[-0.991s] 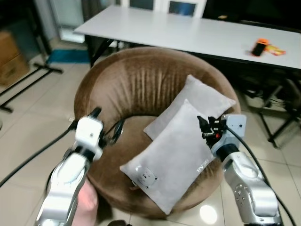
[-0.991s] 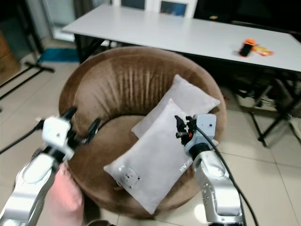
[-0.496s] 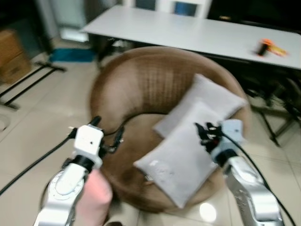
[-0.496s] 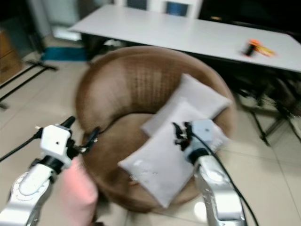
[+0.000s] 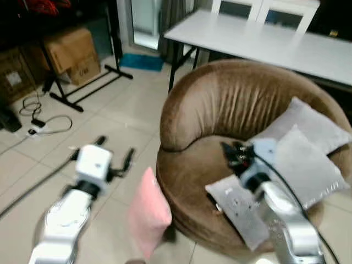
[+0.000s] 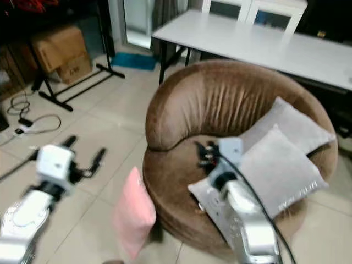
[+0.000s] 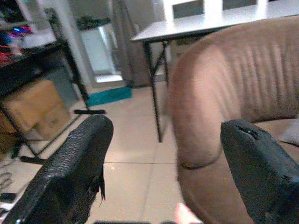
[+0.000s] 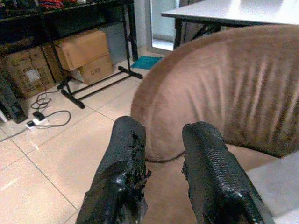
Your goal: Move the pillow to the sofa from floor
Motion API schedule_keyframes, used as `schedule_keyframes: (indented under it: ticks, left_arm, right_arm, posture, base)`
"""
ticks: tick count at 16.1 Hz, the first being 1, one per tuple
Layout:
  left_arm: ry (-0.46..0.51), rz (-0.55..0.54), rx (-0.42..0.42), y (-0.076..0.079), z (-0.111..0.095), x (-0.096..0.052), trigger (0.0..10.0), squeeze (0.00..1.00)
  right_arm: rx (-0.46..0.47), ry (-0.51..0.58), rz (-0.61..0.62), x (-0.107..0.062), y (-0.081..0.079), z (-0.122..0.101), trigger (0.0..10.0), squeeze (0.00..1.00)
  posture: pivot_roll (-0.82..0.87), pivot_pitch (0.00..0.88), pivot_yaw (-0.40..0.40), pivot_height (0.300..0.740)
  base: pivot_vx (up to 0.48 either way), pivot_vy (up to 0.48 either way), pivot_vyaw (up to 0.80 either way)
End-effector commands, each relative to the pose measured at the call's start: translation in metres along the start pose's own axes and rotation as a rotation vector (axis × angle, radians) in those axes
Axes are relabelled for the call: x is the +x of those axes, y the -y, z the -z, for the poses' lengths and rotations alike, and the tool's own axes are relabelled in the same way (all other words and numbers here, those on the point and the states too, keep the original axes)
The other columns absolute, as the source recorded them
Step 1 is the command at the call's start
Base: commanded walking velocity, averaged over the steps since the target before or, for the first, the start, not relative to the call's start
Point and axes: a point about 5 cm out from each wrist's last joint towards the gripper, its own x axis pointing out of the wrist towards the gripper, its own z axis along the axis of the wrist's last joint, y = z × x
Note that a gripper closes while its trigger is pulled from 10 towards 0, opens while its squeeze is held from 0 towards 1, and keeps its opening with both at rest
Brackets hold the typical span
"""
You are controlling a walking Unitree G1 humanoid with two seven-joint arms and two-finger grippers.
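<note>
A pink pillow [image 5: 148,217] stands on edge on the tiled floor, against the front left of the round brown sofa [image 5: 236,104]. Two grey pillows lie on the sofa's right side, the front one [image 5: 308,165] overlapping the back one [image 5: 313,125]. My left gripper [image 5: 114,148] hangs open over the floor, left of the pink pillow and apart from it; the left wrist view shows its spread fingers [image 7: 74,168] with nothing between. My right gripper [image 5: 231,153] hovers over the sofa seat beside the front grey pillow, its fingers [image 8: 126,158] slightly open and holding nothing.
A long white table [image 5: 264,38] stands behind the sofa. Cardboard boxes [image 5: 69,52] and a black rack's feet [image 5: 82,93] sit at the back left. Loose cables [image 5: 44,124] lie on the floor at the left. A blue mat [image 5: 143,61] lies near the doorway.
The whole view has swung left, bringing floor, boxes and the whole pink pillow into sight. My right gripper now sits over the seat rather than over the front grey pillow.
</note>
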Motion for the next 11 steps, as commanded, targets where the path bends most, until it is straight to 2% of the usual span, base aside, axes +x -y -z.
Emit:
schedule_keyframes:
  ticks: [1,5,8,11]
  left_arm:
    - [0.010,0.025,-0.016,0.0067,-0.0020,0.0026,10.0,0.00]
    - [0.027,-0.010,-0.051,0.0051,-0.0003,0.0098,10.0,0.00]
    - [-0.013,0.002,-0.039,0.0051,0.0048,0.0090,10.0,0.00]
    - [-0.009,0.022,-0.064,0.0079,0.0065,0.0063,10.0,0.00]
  right_arm:
    - [-0.008,0.004,0.036,-0.0032,0.0098,-0.0023,10.0,0.00]
    - [-0.008,0.013,0.095,0.0015,0.0125,0.0016,10.0,0.00]
    - [-0.014,0.001,0.091,0.0011,0.0112,0.0036,10.0,0.00]
    - [-0.023,0.001,0.025,0.0002,0.0042,0.0041,10.0,0.00]
  posture:
    - [0.11,0.000,-0.047,0.740]
    - [0.10,0.000,-0.033,0.740]
    - [0.10,0.000,-0.032,0.740]
    - [0.10,0.000,-0.034,0.740]
  base:
    - [0.000,0.262,0.00]
    - [0.000,0.000,0.00]
    - [0.000,0.000,0.00]
    - [0.000,0.000,0.66]
